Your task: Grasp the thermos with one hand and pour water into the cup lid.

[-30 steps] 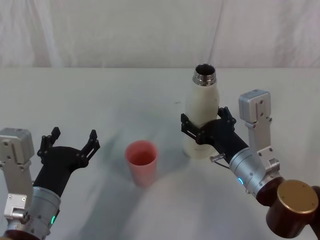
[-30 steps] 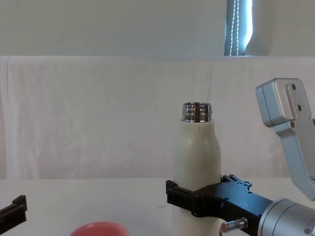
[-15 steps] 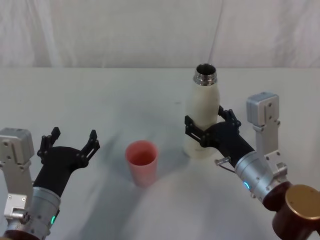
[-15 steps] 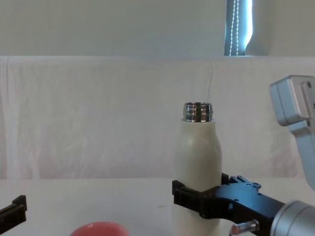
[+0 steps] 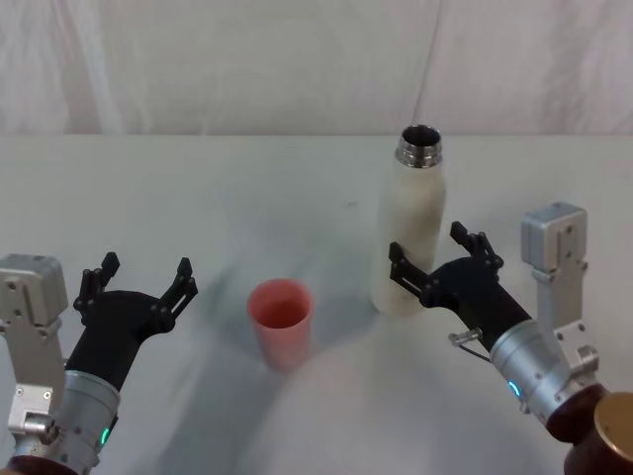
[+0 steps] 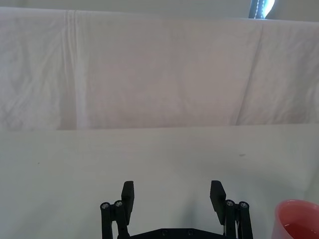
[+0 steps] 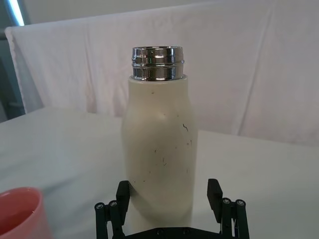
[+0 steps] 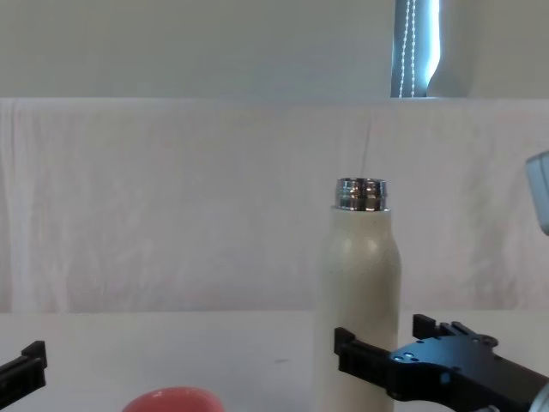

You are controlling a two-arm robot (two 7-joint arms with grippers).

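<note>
The thermos (image 5: 410,237) stands upright on the white worktop (image 5: 198,198), its steel neck open at the top. The right gripper (image 5: 440,267) sits at the thermos's lower body on the robot's side, its black fingers (image 7: 214,196) spread apart with one on each side of the bottle; whether they touch the wall cannot be told. The cup lid (image 5: 281,322) stands mouth-up to the left of the thermos and a little nearer the robot, apart from it. Further left of the thermos, beyond the cup lid, the left gripper (image 5: 138,282) rests low over the worktop with its fingers (image 6: 128,196) open and holding nothing.
</note>
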